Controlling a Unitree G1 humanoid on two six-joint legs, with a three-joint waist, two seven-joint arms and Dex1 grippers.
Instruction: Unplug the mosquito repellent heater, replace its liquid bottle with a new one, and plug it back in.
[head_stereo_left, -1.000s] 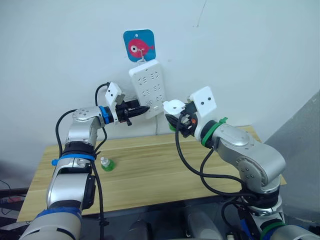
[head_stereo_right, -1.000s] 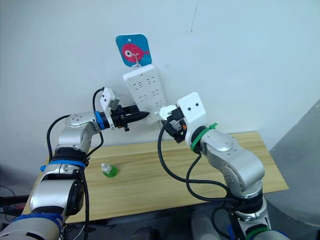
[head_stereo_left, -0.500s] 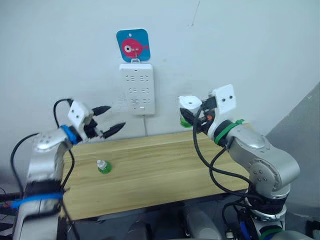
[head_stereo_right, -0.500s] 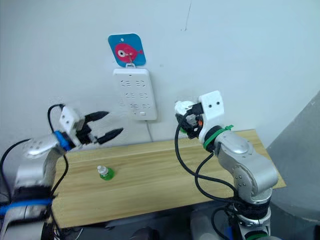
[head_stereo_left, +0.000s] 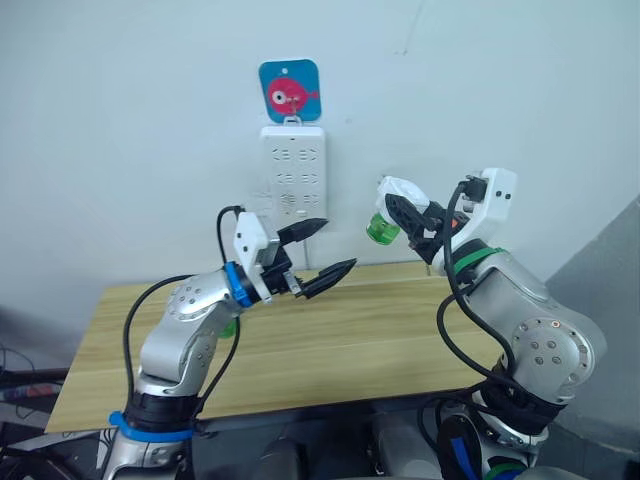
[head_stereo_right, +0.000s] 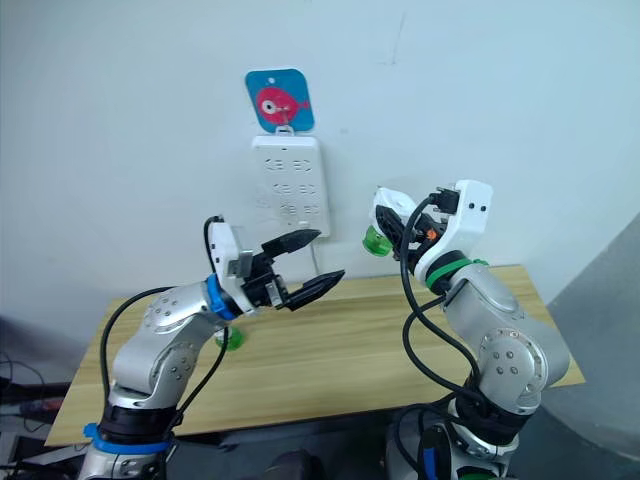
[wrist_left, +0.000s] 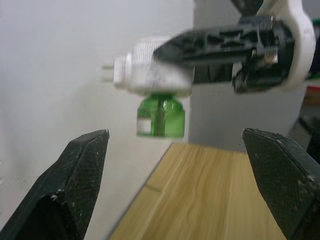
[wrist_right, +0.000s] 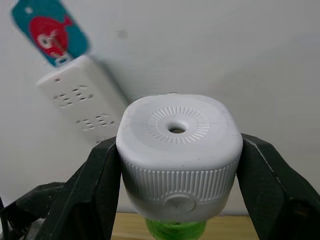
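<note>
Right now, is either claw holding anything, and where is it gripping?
The right claw holds the mosquito repellent heater by its two ribbed white sides, its green bottle hanging below. The left claw is open and holds nothing.

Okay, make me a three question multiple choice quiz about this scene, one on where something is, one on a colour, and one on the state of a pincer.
1. Where is the mosquito repellent heater?
A. plugged into the power strip
B. lying on the table
C. held in the air by the right pincer

2. What colour is the bottle under the heater?
A. green
B. red
C. blue

3. How is the left pincer?
A. shut on the heater
B. open, holding nothing
C. shut on a cable

Answers: 1 C, the right pincer grips the heater's two sides, clear of the power strip and above the table. 2 A, the left wrist view shows a clear green bottle hanging below it. 3 B, its two fingers stand wide apart with nothing between them.
</note>
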